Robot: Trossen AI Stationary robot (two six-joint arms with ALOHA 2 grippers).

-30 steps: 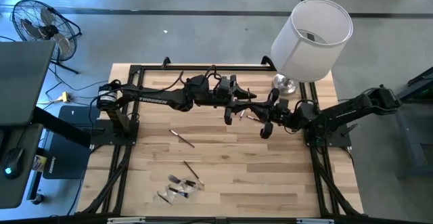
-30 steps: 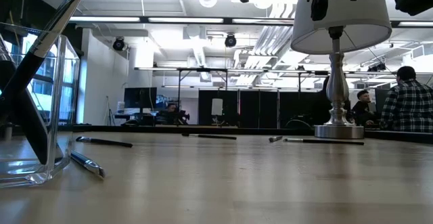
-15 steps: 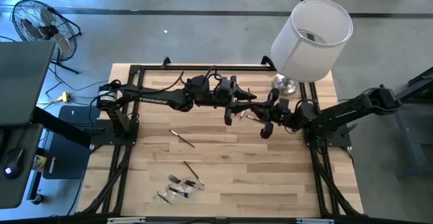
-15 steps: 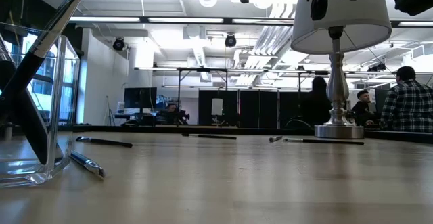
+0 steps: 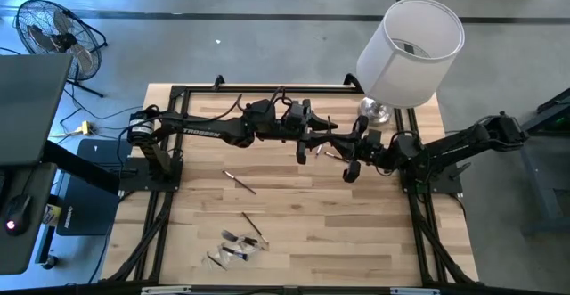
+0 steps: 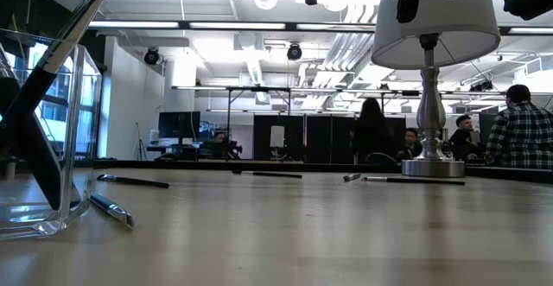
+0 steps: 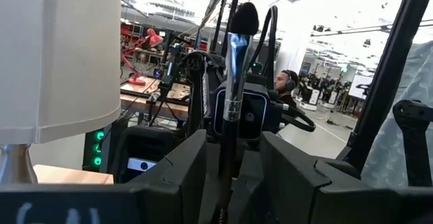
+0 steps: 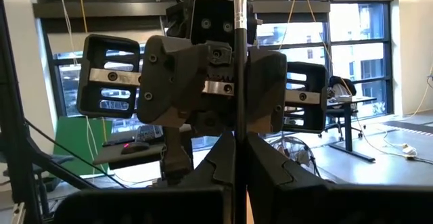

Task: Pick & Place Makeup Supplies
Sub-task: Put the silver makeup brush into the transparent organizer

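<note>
While hovering nose to nose with the left hand (image 7: 233, 158) above the far middle of the counter (image 5: 356, 241), clamped tight on one thin makeup brush (image 7: 235, 55), right hand (image 8: 236, 149), fingers pinched flat against the handle. Looks like a handover in mid-air, judging by the pose. Left hand part open around that same handle, gap showing on both sides, nothing squeezed yet. Sensible set-up: one firm grip to steady the stick, one open pair of fingers straddling it and ready to close.

Now to direction. Long axis crosswise to both hands' reach, threading straight through the two gaps. Silver ferrule and dark bristle head poking out clear beyond the left fingers (image 7: 179, 173); bare handle end down at the pinch. From overhead, only a short dark sliver visible at the hands, so exact tilt hard to call.

Elsewhere: two loose brushes (image 5: 239, 181) lying flat on the near wood, a few more clustered at the clear holder (image 5: 233, 249) by the near edge, lamp (image 5: 410, 50) at the far right corner.
</note>
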